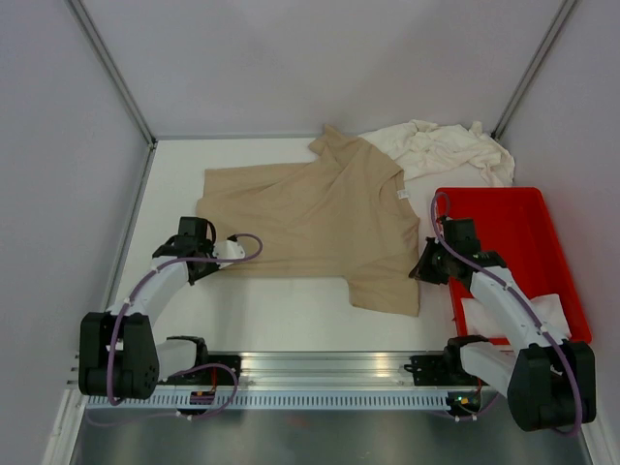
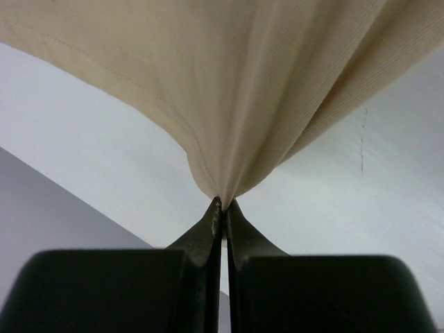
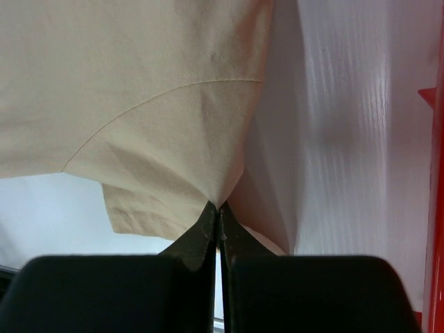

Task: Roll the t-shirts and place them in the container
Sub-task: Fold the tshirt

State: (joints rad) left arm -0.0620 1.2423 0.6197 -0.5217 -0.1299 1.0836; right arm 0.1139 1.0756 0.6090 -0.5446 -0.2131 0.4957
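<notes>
A tan t-shirt [image 1: 310, 218] lies spread flat on the white table, its neck label towards the right. My left gripper [image 1: 207, 260] is shut on the shirt's hem at its left edge; in the left wrist view the tan t-shirt [image 2: 229, 83] rises in a pinched peak from the closed left gripper [image 2: 223, 202]. My right gripper [image 1: 426, 263] is shut on the shirt's right edge near the sleeve. In the right wrist view the tan t-shirt [image 3: 139, 90] is drawn into the tips of the right gripper [image 3: 218, 207]. Cream-white t-shirts [image 1: 446, 150] lie crumpled at the back right.
A red plastic tray [image 1: 542, 232] stands to the right of the tan shirt, with white cloth [image 1: 489, 315] at its near end; the tray's edge [image 3: 436, 173] shows beside my right gripper. Grey walls with metal posts enclose the table on three sides.
</notes>
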